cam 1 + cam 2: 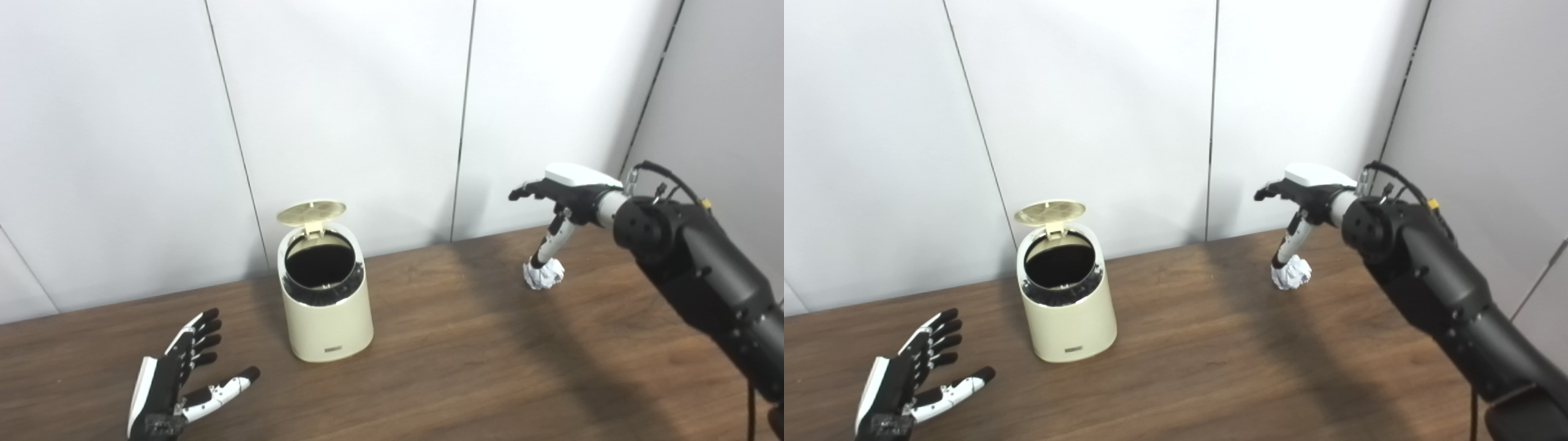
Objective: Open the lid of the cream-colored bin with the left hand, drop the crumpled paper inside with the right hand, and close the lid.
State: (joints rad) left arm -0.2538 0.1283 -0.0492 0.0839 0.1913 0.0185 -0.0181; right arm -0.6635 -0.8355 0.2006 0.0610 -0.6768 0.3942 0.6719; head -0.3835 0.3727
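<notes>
The cream-colored bin (pixel 326 300) stands on the wooden table left of centre, its round lid (pixel 311 212) tipped up at the back and the dark inside showing. My left hand (pixel 177 380) rests low at the front left, fingers spread, holding nothing, well apart from the bin. The crumpled white paper (pixel 543 273) lies on the table at the back right. My right hand (pixel 566 196) hovers above it, fingers stretched out, with the thumb pointing down and its tip still short of the paper.
The wooden table (pixel 453 361) runs back to a white panelled wall (pixel 343 110). A grey wall (pixel 723 98) closes the right side. My dark right forearm (pixel 704 269) crosses the table's right part.
</notes>
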